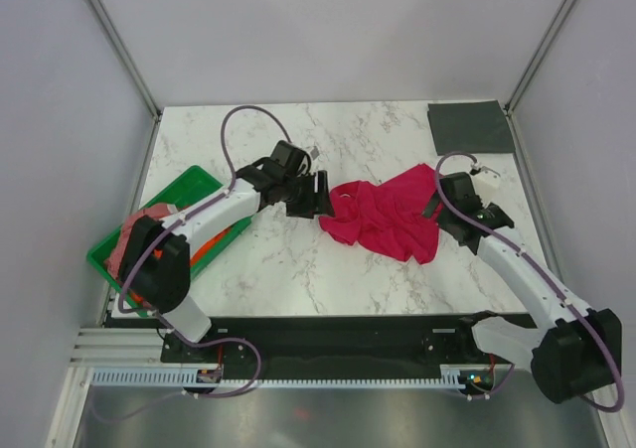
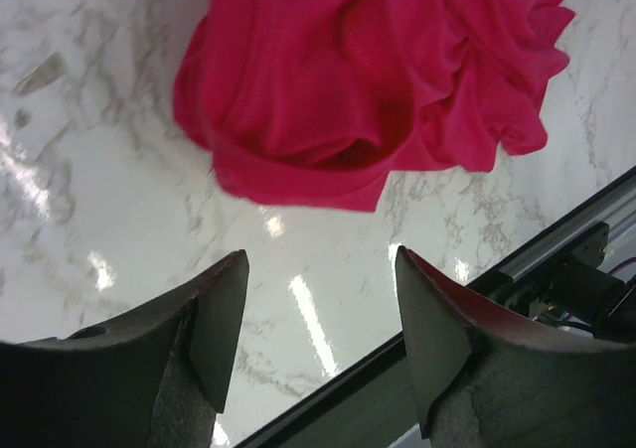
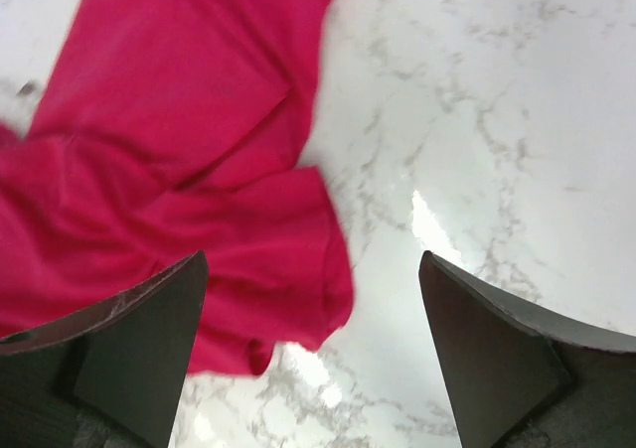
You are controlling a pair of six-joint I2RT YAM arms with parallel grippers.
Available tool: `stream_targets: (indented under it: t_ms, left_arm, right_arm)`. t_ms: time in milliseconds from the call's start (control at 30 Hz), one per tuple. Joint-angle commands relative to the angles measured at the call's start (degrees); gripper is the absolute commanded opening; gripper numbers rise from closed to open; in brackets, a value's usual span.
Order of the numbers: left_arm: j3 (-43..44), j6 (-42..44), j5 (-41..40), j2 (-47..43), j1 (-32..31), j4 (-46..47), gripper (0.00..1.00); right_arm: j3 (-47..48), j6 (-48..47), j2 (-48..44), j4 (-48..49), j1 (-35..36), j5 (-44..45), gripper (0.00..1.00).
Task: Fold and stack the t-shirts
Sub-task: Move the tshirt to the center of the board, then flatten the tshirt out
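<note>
Looking from the top, the red t-shirt point(image 1: 388, 218) lies bunched up in the middle of the table point(image 1: 298, 269), the left wrist view shows the left gripper point(image 2: 320, 269) wide open and empty just beside it, and the right wrist view shows the right gripper point(image 3: 313, 269) wide open, empty, over its edge.

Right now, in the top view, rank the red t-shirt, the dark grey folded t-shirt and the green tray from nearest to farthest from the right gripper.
From the right gripper:
1. red t-shirt, right beside it, in the middle.
2. dark grey folded t-shirt, in the far right corner.
3. green tray, far over on the left side.
</note>
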Motion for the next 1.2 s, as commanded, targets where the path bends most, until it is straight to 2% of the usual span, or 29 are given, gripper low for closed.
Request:
stream_targets:
  t_ms: [0,133,333,433,500,533,567,600,667,733,867,900,933,1033,1067,1167]
  left_arm:
    - [7.7,2.62,-0.57,7.55,-3.51,2.95,0.69]
    - [13.87,3.41,0.58,14.5,-5.45,3.66,0.74]
    - [17.66,3.93,-0.83,21.1,-5.45,3.74,0.74]
    - [19.15,5.08,2.67,23.38,-5.54,3.83,0.72]
    - [19.85,5.6,4.0,24.09,-5.54,3.83,0.62]
    - [20.64,6.48,4.44,24.35,-5.46,3.66,0.41]
    - [21.0,6.49,4.27,24.18,-5.45,3.57,0.27]
    - [21.09,6.31,4.18,23.83,-5.19,3.22,0.18]
    - [19.95,5.17,2.6,19.63,-3.97,2.95,0.06]
    - [18.03,3.42,1.02,13.58,-2.82,2.43,0.02]
    - [13.19,3.41,-0.13,6.27,1.38,2.43,0.02]
    - [12.31,0.28,-3.0,5.9,2.1,2.25,0.02]
    - [10.47,0.07,-0.51,5.55,2.89,2.08,0.15]
    - [6.52,-0.89,-1.97,5.55,5.44,1.81,0.24]
    - [5.72,-1.24,-2.41,5.55,6.49,1.9,0.34]
    - [5.44,-0.11,-1.37,5.37,6.15,2.07,0.49]
  right_arm:
    - [2.45,-5.28,3.36,4.65,-10.23,-5.42,0.96]
    - [4.47,-8.45,12.65,12.39,-15.97,-13.34,0.91]
    - [6.67,-7.67,26.38,21.88,-23.35,-18.17,0.82]
    - [7.29,-6.43,31.84,26.1,-25.65,-21.69,0.8]
    - [7.81,-6.96,34.64,28.75,-25.83,-22.57,0.78]
    - [8.6,-7.14,35.97,28.84,-25.83,-23.62,0.76]
    - [9.04,-7.31,36.24,28.75,-25.83,-23.63,0.75]
    - [9.22,-7.57,36.16,28.66,-25.83,-24.94,0.72]
    - [9.49,-8.19,34.41,26.92,-25.83,-25.39,0.7]
    - [10.19,-8.89,32.3,24.11,-25.83,-24.69,0.7]
    - [8.62,-7.32,24.05,17.43,-25.3,-26.0,0.71]
    - [7.56,-6.62,22.81,17.15,-25.04,-26.96,0.72]
    - [6.25,-5.91,21.49,17.06,-24.69,-28.8,0.72]
    - [1.68,-4.41,18.32,16.8,-22.49,-30.57,0.71]
    - [-0.16,-4.41,17.01,16.8,-21.35,-30.75,0.72]
    - [-2.64,-4.68,15.16,16.8,-17.4,-29.62,0.7]
